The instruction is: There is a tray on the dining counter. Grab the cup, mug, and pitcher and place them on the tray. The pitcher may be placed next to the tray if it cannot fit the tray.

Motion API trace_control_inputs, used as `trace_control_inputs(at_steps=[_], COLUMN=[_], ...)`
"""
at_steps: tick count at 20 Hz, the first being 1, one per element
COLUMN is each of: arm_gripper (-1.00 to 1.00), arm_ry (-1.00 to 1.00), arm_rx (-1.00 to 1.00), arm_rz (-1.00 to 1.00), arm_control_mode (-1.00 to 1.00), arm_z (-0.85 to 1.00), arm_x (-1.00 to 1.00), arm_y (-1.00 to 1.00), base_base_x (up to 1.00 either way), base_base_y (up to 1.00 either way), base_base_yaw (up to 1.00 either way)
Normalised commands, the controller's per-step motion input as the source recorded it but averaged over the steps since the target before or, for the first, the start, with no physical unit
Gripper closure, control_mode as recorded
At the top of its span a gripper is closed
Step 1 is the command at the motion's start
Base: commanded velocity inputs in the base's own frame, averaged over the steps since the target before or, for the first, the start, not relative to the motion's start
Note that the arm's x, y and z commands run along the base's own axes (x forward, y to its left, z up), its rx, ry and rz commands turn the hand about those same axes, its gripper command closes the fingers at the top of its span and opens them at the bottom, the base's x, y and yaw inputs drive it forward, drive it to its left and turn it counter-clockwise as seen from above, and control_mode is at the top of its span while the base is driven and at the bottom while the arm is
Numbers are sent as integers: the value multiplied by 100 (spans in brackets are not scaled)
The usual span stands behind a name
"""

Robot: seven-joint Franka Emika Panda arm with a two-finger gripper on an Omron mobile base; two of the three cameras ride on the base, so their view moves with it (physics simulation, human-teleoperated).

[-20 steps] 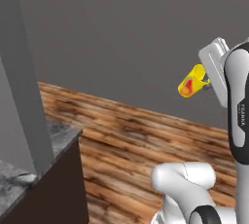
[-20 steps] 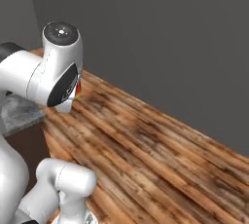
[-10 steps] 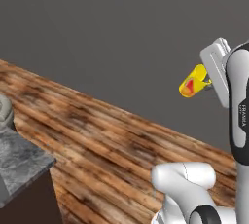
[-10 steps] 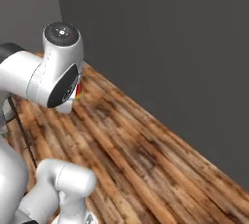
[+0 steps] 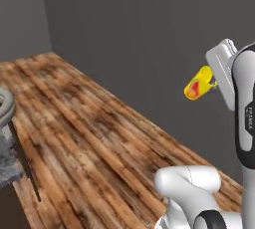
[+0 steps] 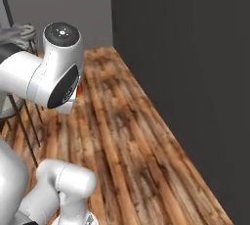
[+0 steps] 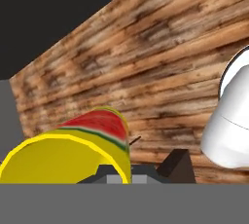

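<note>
Cup [image 5: 198, 84] was tipped on its side, held tight in your gripper [image 5: 213, 81], high above the wood floor [image 5: 94, 143].

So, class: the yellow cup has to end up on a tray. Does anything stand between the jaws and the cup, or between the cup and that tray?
Nothing stands between them: the gripper is shut on the cup, held in the air over the wooden floor. No tray is in sight, so the way to it cannot be judged.
</note>
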Motion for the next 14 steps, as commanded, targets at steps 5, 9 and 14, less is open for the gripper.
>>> trace_control_inputs(at_steps=[5, 9, 14], arm_gripper=[100, 100, 100], arm_ry=[0, 0, 0], arm_rx=[0, 0, 0], arm_rz=[0, 0, 0], arm_control_mode=[100, 100, 100], arm_z=[0, 0, 0], arm_x=[0, 0, 0], arm_y=[0, 0, 0], base_base_x=[61, 62, 71], base_base_y=[-81, -78, -68], base_base_yaw=[63, 65, 67])
